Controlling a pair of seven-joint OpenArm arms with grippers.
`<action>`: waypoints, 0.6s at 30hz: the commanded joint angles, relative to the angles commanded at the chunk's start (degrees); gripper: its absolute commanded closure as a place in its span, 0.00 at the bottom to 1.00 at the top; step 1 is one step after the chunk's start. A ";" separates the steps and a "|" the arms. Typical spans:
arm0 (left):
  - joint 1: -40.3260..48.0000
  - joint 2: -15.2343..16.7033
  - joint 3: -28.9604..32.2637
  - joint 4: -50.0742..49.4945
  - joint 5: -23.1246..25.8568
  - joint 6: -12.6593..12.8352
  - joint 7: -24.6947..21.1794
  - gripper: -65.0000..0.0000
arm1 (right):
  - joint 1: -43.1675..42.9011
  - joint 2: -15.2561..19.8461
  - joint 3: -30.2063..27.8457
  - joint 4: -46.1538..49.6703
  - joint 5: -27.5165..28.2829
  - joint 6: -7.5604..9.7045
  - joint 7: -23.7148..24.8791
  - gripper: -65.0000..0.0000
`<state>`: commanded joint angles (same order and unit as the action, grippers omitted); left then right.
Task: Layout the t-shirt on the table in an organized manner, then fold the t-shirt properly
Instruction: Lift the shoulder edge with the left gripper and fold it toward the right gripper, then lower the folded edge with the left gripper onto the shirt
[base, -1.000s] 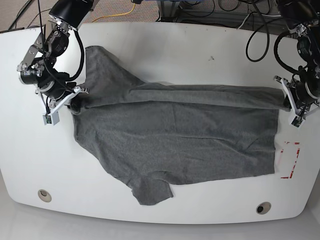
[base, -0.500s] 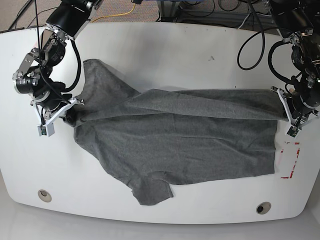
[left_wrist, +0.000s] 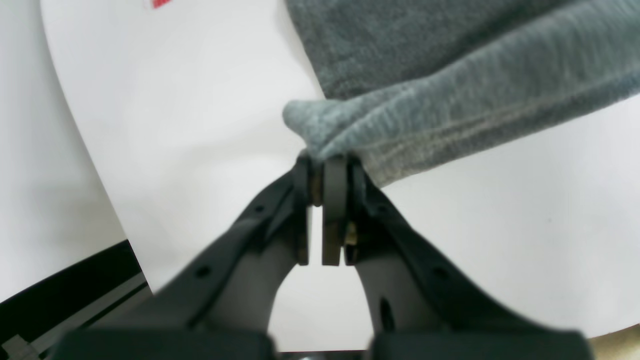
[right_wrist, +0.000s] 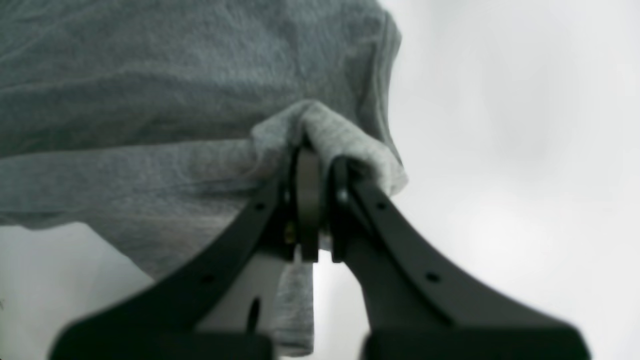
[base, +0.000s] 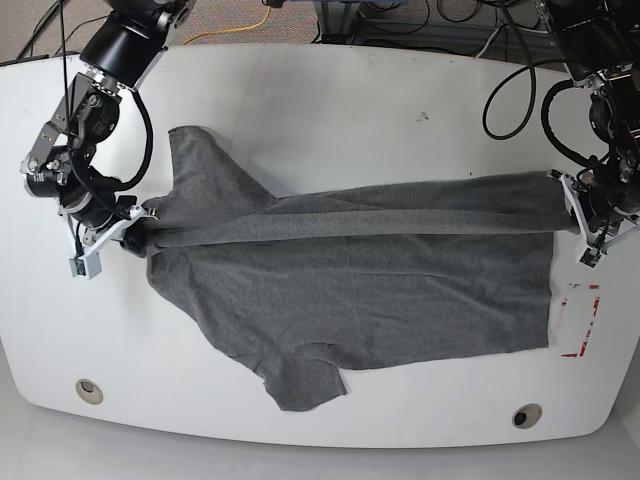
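Observation:
The dark grey t-shirt (base: 350, 300) lies spread across the white table (base: 350, 90), one sleeve at the front and one at the back left. Its far edge is folded over into a taut band (base: 380, 218) stretched between both grippers. In the base view my right gripper (base: 130, 228) is at the left, shut on the band's end. My left gripper (base: 572, 208) is shut on the opposite end at the right. The left wrist view shows the left gripper (left_wrist: 324, 167) pinching a bunched corner of t-shirt (left_wrist: 450, 75). The right wrist view shows the right gripper (right_wrist: 315, 167) pinching t-shirt (right_wrist: 150, 100) cloth.
A red tape rectangle (base: 580, 320) sits on the table just right of the shirt's hem. Two round grommet holes (base: 89, 390) (base: 526, 415) lie near the front edge. Cables hang beyond the table's back edge. The table's right edge is close to the left gripper.
Both grippers have drawn apart, the right one outward to the base view's left. The raised fold has been pulled from a loose wide flap into a narrow taut band lying lower over the shirt.

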<state>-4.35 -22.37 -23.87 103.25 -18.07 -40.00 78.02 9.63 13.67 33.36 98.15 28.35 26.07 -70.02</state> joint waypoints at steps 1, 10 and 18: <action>0.00 0.00 0.09 0.00 0.00 0.00 0.00 0.99 | 0.26 0.26 0.00 0.00 0.00 -0.09 0.00 1.00; -0.09 0.09 0.26 0.00 0.00 0.00 0.00 0.99 | 1.58 0.35 -0.35 -1.14 0.00 -0.26 0.00 1.00; -0.09 0.18 2.37 -0.09 0.00 0.00 0.00 0.99 | 1.58 0.26 -0.26 -6.33 0.00 -0.26 1.14 1.00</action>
<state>-4.44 -22.20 -21.49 103.16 -18.07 -40.00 78.02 11.21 13.93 33.10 91.82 28.35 25.80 -68.88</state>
